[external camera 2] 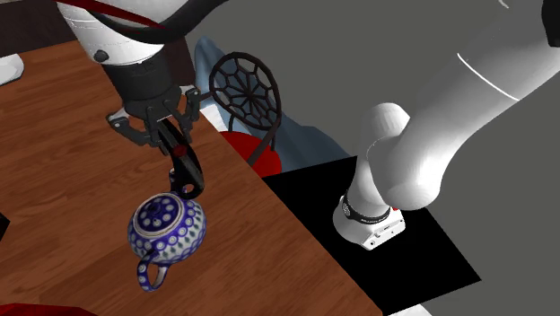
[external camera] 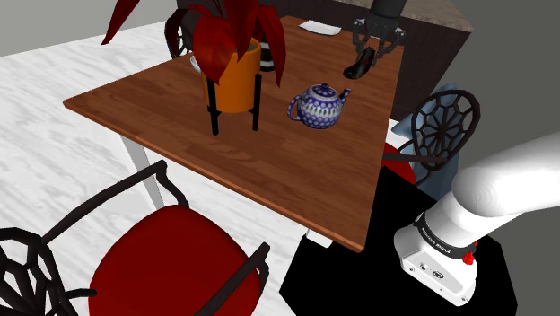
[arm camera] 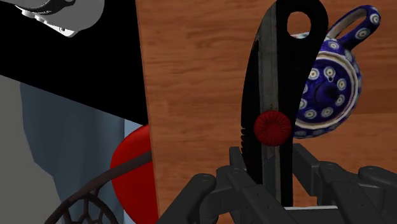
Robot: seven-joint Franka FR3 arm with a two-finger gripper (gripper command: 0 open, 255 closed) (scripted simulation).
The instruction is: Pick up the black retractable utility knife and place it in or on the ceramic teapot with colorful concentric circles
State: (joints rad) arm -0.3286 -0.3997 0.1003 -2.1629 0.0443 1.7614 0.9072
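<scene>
My pincer point(arm camera: 270, 175) is clamped on the black utility knife point(arm camera: 272, 95), up over the tabletop point(arm camera: 191, 76), beside the blue spotted teapot point(arm camera: 327, 83). Picking up is done; putting it on the teapot is left.

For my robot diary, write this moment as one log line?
hand: shut on knife | knife: near teapot | teapot: upright on table

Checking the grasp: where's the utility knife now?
The knife hangs clasped in the gripper over the table; in the second exterior view its lower end is just above the blue dotted teapot.
</scene>
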